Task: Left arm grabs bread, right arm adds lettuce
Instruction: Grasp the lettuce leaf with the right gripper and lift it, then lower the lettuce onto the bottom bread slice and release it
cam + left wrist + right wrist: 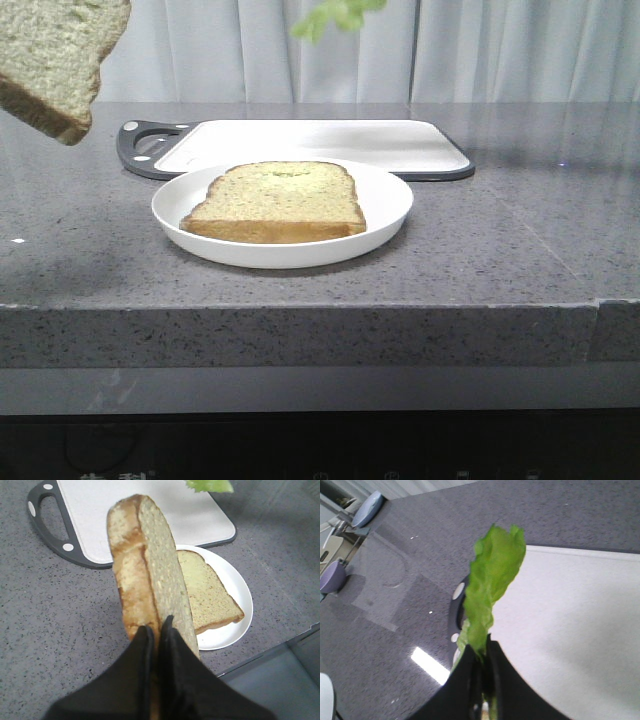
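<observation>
Over the left edge of the grey stone counter [480,260], my left gripper [156,630] is clamped on the thick bread slice [145,565], fingers pinching it across its thickness near one crust so it stands edge-on and hangs clear of everything below. In the front view that bread [55,55] floats high in the upper left corner, well apart from the plate. I judge I hold it up and off to the side so the middle stays free for the other arm.

Toward the front edge, about centre, sits the white plate [385,205] with the thinner toast slice [278,200] lying flat on it, face up, ready to be topped. Just behind the plate lies the white cutting board [400,140], its dark handle [140,145] pointing to the left edge.

Further right, my right gripper [481,652] is pinched shut on the lettuce leaf [492,580] by one end, the rest dangling free. The front view shows only a green scrap of it [335,15] at the top, above the board's far side, not yet over the toast. It looks carried high so it can be brought down onto the slice.
</observation>
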Controlling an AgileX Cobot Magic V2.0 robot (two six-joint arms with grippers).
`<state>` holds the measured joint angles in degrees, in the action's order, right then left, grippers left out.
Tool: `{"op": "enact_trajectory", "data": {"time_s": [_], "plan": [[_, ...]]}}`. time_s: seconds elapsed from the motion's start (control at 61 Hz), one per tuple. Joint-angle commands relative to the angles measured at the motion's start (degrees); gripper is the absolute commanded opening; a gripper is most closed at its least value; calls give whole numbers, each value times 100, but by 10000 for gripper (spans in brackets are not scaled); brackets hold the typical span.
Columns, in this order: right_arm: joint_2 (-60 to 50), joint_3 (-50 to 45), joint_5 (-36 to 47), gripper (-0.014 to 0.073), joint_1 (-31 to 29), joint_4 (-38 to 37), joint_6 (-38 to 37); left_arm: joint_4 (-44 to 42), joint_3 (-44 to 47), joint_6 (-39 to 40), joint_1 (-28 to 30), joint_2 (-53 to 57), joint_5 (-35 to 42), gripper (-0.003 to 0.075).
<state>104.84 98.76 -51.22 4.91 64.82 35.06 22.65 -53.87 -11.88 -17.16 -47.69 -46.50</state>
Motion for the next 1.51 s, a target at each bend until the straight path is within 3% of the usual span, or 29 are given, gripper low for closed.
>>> {"op": "enact_trajectory", "data": {"time_s": [0.0, 0.262, 0.508, 0.984, 1.098, 1.311, 1.492], "plan": [[-749, -261, -158, -107, -1, 483, 276, 124, -155, 55, -34, 13, 375, -20], [-1833, -2144, -625, -107, 129, 1502, 1298, 115, -155, 55, -34, 13, 389, -20], [-1760, -3348, -444, -107, 636, 2270, 2232, 115, -155, 55, -34, 13, 389, -20], [-720, -3563, -465, -99, 727, 2586, 2332, 115, -155, 55, -34, 13, 389, -20], [-636, -3563, -418, -4, 727, 2564, 2332, 115, -155, 55, -34, 13, 389, -20], [-636, -3563, -353, 318, 713, 2388, 2332, 115, -155, 55, -34, 13, 389, -20], [-758, -3563, -218, 359, 478, 1769, 2152, 191, -155, 55, -34, 13, 389, -20]]}}
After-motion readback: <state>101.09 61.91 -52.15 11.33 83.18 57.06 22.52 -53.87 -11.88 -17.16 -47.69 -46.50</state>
